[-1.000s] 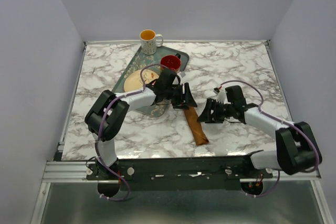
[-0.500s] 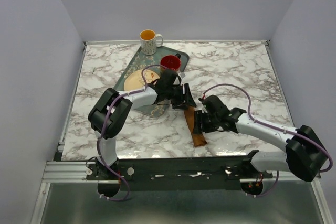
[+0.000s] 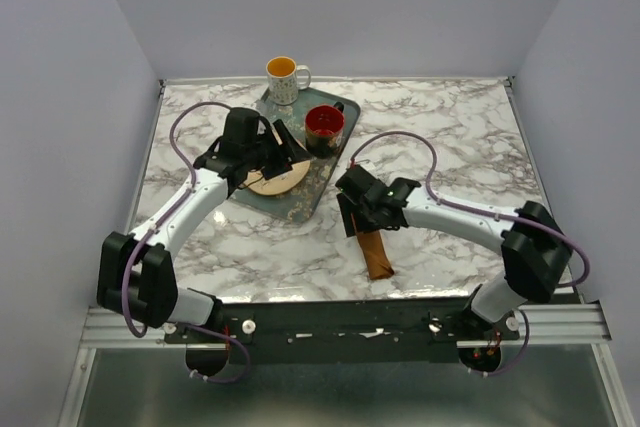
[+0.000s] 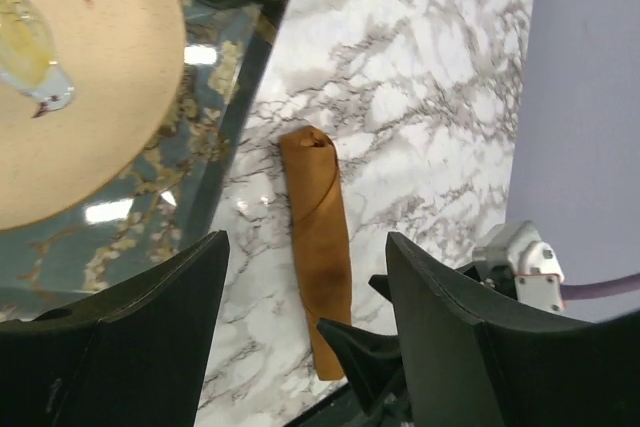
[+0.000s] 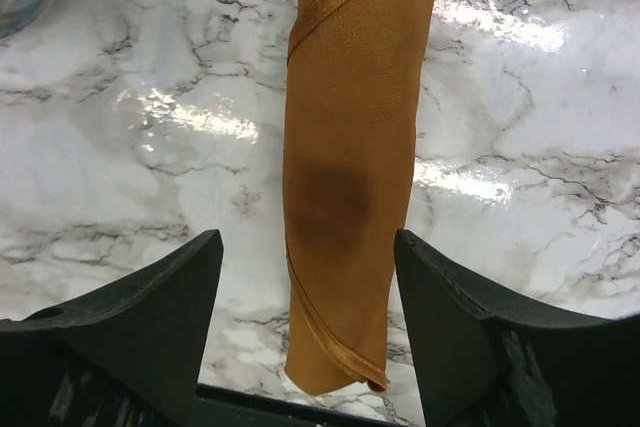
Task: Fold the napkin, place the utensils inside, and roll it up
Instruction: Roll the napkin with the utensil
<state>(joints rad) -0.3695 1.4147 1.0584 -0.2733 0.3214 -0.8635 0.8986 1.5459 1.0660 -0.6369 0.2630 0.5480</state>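
Lying rolled, napkin (image 5: 345, 167), far end cut off, right fingers (image 5: 130, 337) spread

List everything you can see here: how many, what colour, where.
napkin: one, rust-brown, rolled up, lying on the table right of the tray
utensils: none in sight
tray: one, dark green patterned, far left part of the table
plate: one, tan, on the tray
cup: one, red inside and dark outside, on the tray beyond the plate
mug: one, white patterned with orange inside, at the tray's far end
table: one, white marble with grey veins
left gripper: one, black, open, above the tray
right gripper: one, black, open, above the napkin
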